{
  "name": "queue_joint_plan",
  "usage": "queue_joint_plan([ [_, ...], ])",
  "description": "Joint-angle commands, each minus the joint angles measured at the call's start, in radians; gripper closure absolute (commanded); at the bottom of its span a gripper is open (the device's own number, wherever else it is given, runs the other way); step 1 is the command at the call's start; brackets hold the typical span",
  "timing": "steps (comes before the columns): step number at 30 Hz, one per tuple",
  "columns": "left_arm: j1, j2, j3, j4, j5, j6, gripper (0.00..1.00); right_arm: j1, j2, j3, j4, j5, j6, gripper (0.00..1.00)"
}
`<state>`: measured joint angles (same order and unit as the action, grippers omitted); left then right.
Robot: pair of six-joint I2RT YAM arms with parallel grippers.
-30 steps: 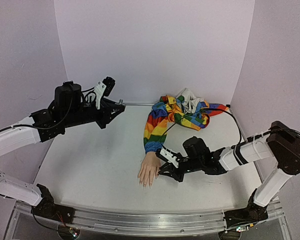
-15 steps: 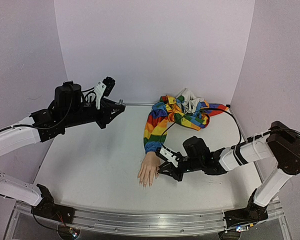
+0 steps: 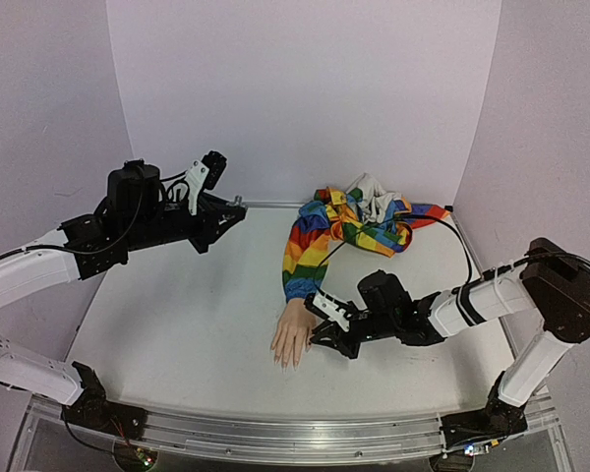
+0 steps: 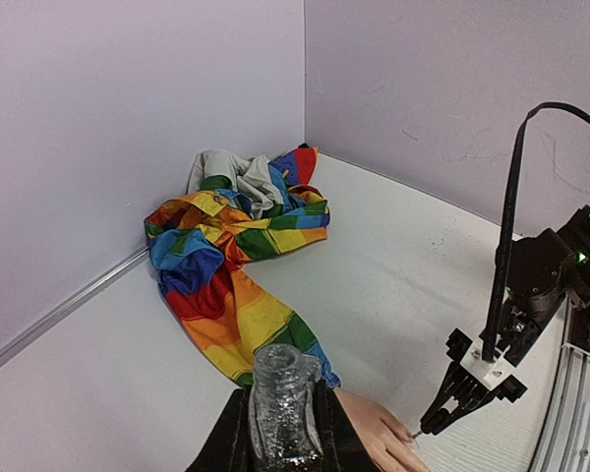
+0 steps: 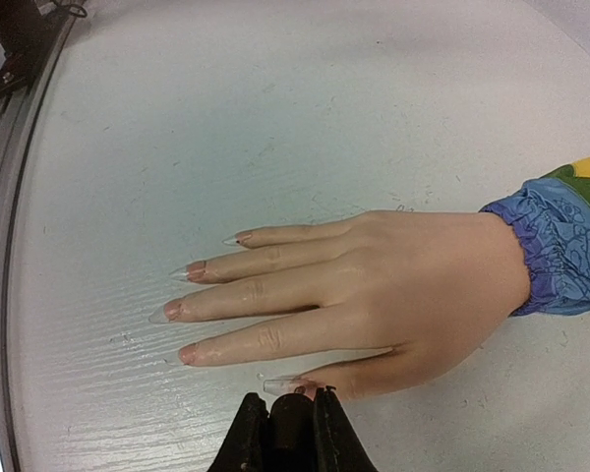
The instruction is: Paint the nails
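1. The left gripper [image 3: 228,208] is raised above the far-left part of the worktop [image 3: 177,315], well apart from the mannequin hand [image 5: 393,285].
2. Its fingers are closed on a clear glass bottle [image 4: 281,408]. The bottle stands upright with its neck open.
3. The right gripper [image 5: 287,413] is low over the worktop, just beside the thumb side of the mannequin hand.
4. Its jaws are nearly together, pinching a dark brush applicator [image 5: 293,425].
5. The applicator's thin tip [image 4: 413,433] reaches the thumb. Whether it touches the nail cannot be told.
6. The mannequin hand lies palm down near the front middle of the worktop, with its fingers spread and pointing toward the arm bases.
7. The nails [image 5: 162,315] are long, pointed and mostly clear, at the fingertips nearest the front rail. Some show a reddish tint near the base.
8. The thumb nail [image 5: 280,385] sits right at the right gripper's fingertips.
9. A rainbow-striped sleeve [image 3: 305,251] covers the wrist with a gathered blue cuff [image 5: 560,246]. It runs back to a bunched heap [image 3: 369,211] against the rear wall.
10. A black cable [image 3: 460,236] arcs from the right gripper past the heap and back to the right arm.
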<state>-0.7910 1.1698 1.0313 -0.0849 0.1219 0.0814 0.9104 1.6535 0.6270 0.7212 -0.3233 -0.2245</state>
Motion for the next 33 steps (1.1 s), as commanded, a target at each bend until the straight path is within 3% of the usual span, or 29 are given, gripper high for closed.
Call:
queue_joint_plan([
  [1,0.006,-0.023,-0.002,0.063,0.016,0.003,1.00,0.006,0.014,0.013,0.003,0.018,-0.007,1.00],
  [33,0.006,-0.027,-0.003,0.062,0.021,0.006,1.00,0.010,0.038,0.025,0.019,-0.014,-0.007,1.00],
])
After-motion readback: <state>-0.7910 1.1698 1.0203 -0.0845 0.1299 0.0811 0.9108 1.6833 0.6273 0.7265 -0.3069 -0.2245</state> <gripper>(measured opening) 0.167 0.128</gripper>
